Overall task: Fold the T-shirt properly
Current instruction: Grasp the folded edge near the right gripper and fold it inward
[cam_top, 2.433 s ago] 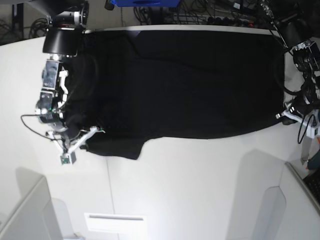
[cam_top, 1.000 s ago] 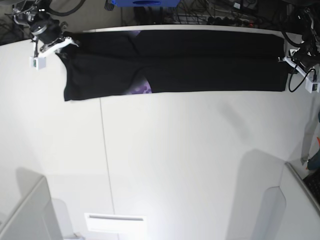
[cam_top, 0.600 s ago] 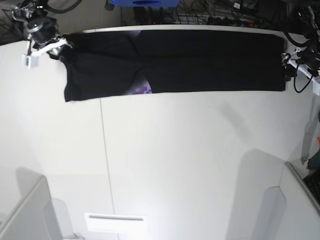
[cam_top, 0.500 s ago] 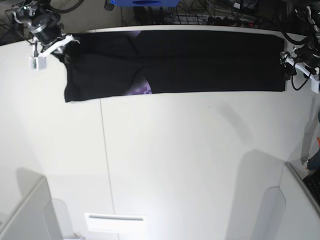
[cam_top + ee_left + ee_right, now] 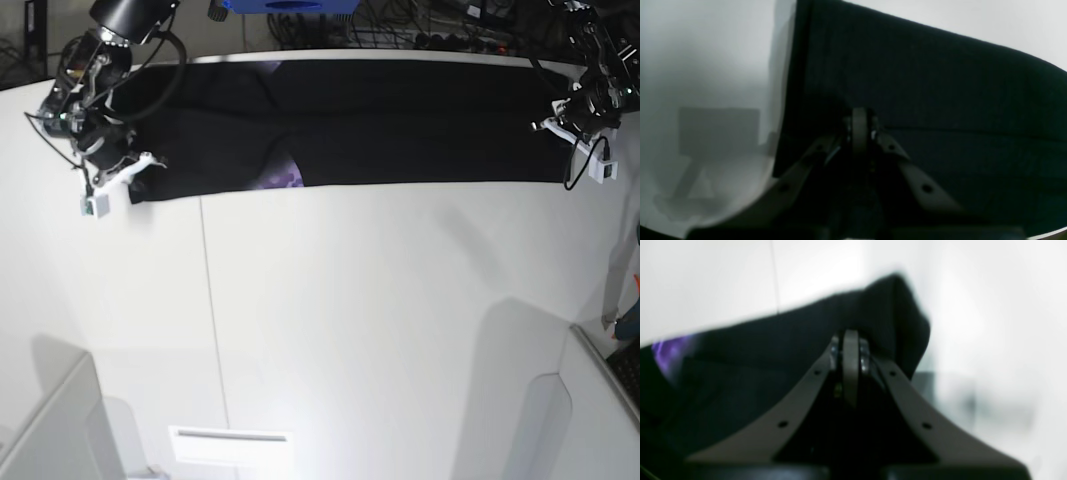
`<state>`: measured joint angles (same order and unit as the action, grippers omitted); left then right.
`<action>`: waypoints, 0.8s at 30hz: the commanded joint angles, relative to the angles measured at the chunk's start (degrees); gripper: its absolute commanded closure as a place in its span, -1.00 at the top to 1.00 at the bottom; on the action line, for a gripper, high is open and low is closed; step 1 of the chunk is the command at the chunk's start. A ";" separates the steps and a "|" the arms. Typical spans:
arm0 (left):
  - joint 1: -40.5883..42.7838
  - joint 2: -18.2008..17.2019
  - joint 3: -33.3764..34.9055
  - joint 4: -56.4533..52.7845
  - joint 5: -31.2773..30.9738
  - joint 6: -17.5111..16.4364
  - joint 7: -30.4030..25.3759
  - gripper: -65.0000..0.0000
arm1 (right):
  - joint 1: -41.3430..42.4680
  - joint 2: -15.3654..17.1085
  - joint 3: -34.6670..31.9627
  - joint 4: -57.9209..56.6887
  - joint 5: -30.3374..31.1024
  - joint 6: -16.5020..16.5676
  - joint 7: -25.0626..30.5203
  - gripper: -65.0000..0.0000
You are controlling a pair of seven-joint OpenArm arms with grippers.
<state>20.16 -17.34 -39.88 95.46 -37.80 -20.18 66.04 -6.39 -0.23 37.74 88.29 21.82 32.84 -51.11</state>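
Observation:
The black T-shirt (image 5: 400, 120) lies folded into a long band along the far side of the white table (image 5: 350, 330), with a patch of purple print (image 5: 283, 178) showing at its near edge. My right gripper (image 5: 140, 170) is at the band's left end. In the right wrist view its fingers (image 5: 850, 350) are shut on nothing above the T-shirt (image 5: 756, 350), and a corner of cloth bulges up behind them. My left gripper (image 5: 555, 125) is at the band's right end. In the left wrist view it (image 5: 859, 128) is shut and empty above the T-shirt (image 5: 940, 83), just in from the edge.
A seam (image 5: 208, 300) runs down the table. Cables and a blue box (image 5: 290, 5) lie beyond the far edge. Pale panels (image 5: 50, 430) stand at the near left and near right (image 5: 590, 420), and a flat white slab (image 5: 230, 442) lies near the front.
The right gripper has left the band's far left corner and come toward its near edge, and the left one has moved inward from the right end. Both opened briefly and shut again. The folded band has stayed in place.

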 commanded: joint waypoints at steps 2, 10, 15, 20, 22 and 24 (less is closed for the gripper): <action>0.01 -1.25 -0.78 1.20 -0.75 -0.25 -0.68 -1.00 | 0.55 0.71 0.55 -1.39 -0.33 0.00 1.13 -1.00; 3.44 -1.95 -10.10 9.11 -1.36 -3.77 -0.68 -1.00 | -3.58 0.10 0.29 10.39 -0.07 0.00 0.87 -1.00; 4.76 -1.78 -19.07 9.02 -1.19 -13.62 -0.68 -0.49 | -9.91 -1.22 0.20 25.16 5.12 0.00 0.87 -1.00; 4.14 -1.69 -20.39 3.05 -1.28 -19.24 -0.68 0.89 | -12.29 -1.05 0.20 26.92 9.60 0.00 0.87 -1.00; 2.39 -1.69 -19.86 -0.65 -0.92 -19.68 -0.68 0.99 | -12.46 -1.13 0.20 26.92 9.78 0.00 0.87 -1.00; 1.51 -1.60 -17.66 -4.08 -0.84 -19.60 -0.68 0.92 | -12.82 -1.22 0.11 26.92 9.87 0.00 0.87 -1.00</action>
<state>21.63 -18.00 -57.34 90.35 -37.56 -39.18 66.04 -19.09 -1.89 37.76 114.15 30.76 32.84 -51.59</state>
